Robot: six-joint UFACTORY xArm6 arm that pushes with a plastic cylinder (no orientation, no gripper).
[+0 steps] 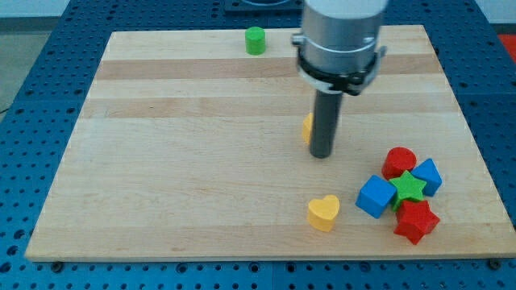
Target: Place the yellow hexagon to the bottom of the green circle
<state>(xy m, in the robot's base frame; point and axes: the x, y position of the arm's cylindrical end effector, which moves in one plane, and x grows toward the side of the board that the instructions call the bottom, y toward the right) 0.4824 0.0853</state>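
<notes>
My tip (321,155) sits on the wooden tabletop (185,161), a bit right of centre. No gripper on this arm, just the dark rod under a grey cylinder housing (339,36), so nothing opens or closes and nothing is held.

Yellow hexagon (307,127) is touching the rod's left side, at approx 10 o'clock from my tip. It's mostly hidden behind the rod; only a thin yellow sliver shows, so shape can't be confirmed from this view.

Green circle (255,40) stands near the tabletop's top edge, at approx 11 o'clock from my tip & well apart from it. Hexagon lies below the circle and off to the view's right, w/ bare wood between them.

Yellow heart (323,213) lies at 6 o'clock from my tip, near the view's bottom edge, on its own.

Cluster at approx 4 o'clock from my tip, lower right of the tabletop, blocks packed touching:
- red cylinder (399,161) at top
- blue block (428,176) at its right, shape unclear
- green star (409,188) in the middle
- blue cube (376,196) at left
- red star (416,221) at bottom
</notes>
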